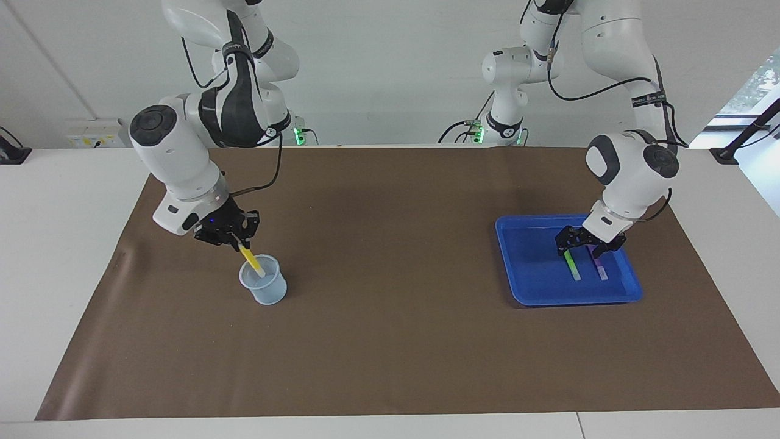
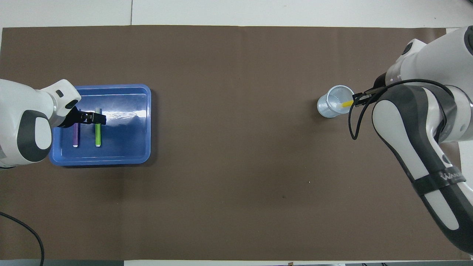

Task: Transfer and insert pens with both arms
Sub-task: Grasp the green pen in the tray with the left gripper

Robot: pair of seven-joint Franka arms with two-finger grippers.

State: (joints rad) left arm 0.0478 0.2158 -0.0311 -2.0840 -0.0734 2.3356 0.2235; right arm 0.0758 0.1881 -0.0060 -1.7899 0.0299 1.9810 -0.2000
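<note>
Landmark: the blue tray [image 1: 527, 291] sits on the brown mat [image 1: 390, 341] on the desk, at the left arm's end.
Right hand: the right hand [image 1: 234, 239] is well apart from the tray, over the clear cup [image 1: 263, 280]. It is closed on the yellow pen [image 1: 251, 258], which tilts with its pale end down inside the cup.
Left hand: the left hand [image 1: 584, 242] is low over the tray, above the green pen [image 1: 571, 266]. Its fingers look spread around the pen's upper end, but I cannot tell if they touch it.
Cup: only the yellow pen's tip is in it.
Tray: the green pen and the purple pen [image 1: 600, 269] lie side by side in it, near each other but apart.
Risk at the cup: the cup looks light. If the tilted pen pushes on the rim, the cup could tip over or slide.
Risk at the tray: the two pens lie close. A finger could bump the purple pen, or the green pen could roll away.
</note>
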